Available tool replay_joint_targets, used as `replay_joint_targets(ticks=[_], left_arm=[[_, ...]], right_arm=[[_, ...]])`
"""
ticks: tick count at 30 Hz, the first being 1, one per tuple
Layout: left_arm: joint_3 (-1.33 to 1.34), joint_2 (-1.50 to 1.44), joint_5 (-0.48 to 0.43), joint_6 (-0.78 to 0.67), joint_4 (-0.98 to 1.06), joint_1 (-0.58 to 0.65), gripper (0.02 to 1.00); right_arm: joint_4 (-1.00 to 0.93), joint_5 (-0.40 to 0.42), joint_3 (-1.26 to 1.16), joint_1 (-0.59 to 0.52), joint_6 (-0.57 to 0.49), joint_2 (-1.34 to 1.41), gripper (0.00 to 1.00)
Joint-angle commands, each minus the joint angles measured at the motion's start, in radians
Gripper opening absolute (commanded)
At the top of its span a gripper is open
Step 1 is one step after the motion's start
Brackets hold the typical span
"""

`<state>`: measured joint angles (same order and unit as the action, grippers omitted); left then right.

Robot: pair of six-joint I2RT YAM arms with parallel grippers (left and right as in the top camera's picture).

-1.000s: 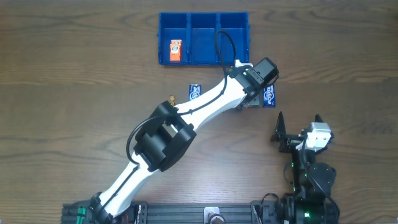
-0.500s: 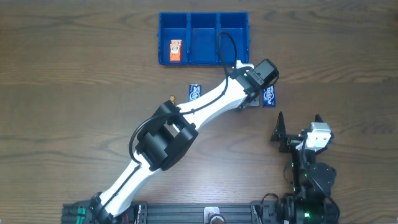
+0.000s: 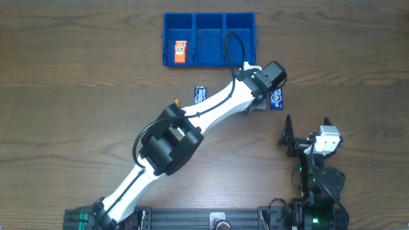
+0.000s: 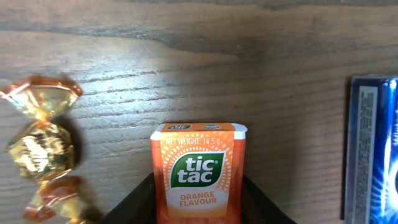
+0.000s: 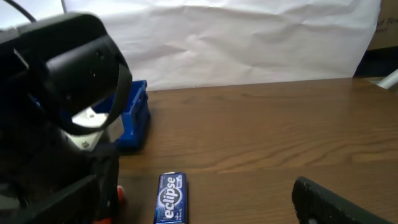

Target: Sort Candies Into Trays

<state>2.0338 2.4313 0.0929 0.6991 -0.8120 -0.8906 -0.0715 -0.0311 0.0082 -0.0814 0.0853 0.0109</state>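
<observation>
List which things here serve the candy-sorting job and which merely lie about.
Job: blue three-compartment plastic tray; orange plastic mint box inside it; second orange mint box at the left tool; two blue gum packs; gold foil-wrapped candy.
Lying about: white backdrop sheet; unused right tool.

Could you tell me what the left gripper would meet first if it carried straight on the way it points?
The orange mint box, squarely ahead of the left gripper and already held between its fingers. The gold-wrapped candy and blue pack lie off that line.
</observation>
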Motion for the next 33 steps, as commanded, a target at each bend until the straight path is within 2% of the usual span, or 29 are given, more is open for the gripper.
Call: replay_joint_targets(ticks=[1,5,11,19,22,27,33], left_arm=[[0.17,-0.079,0.101,-0.099,-0.071,0.046,0.261],[0.265,-0.167,0.159,-0.167,-0.129,0.109,0.255],[0.277,-0.312,0.161,-0.248,-0.175,0.266,0.218],[0.275,-0.314,0.089,-0.329,-0.194,0.425,0.224],[0.272,-0.29,0.084,-0.361,-0.196,0.449,0.218],[0.272,-0.22,0.025,-0.435,-0.195,0.484,0.218],[0.272,-0.145,-0.022,-0.438,-0.192,0.511,0.209]], right_arm=[[-0.01,-0.008,0.0,-0.004,-0.015,-0.008,0.998],[-0.01,-0.008,0.0,-0.004,-0.015,-0.008,0.998],[-0.01,-0.008,0.0,-0.004,-0.015,-0.008,0.998],[-0.01,-0.008,0.0,-0.004,-0.015,-0.008,0.998],[-0.01,-0.008,0.0,-0.004,-0.015,-0.008,0.998],[-0.01,-0.008,0.0,-0.004,-0.015,-0.008,0.998],[-0.01,-0.008,0.0,-0.004,-0.015,-0.008,0.998]])
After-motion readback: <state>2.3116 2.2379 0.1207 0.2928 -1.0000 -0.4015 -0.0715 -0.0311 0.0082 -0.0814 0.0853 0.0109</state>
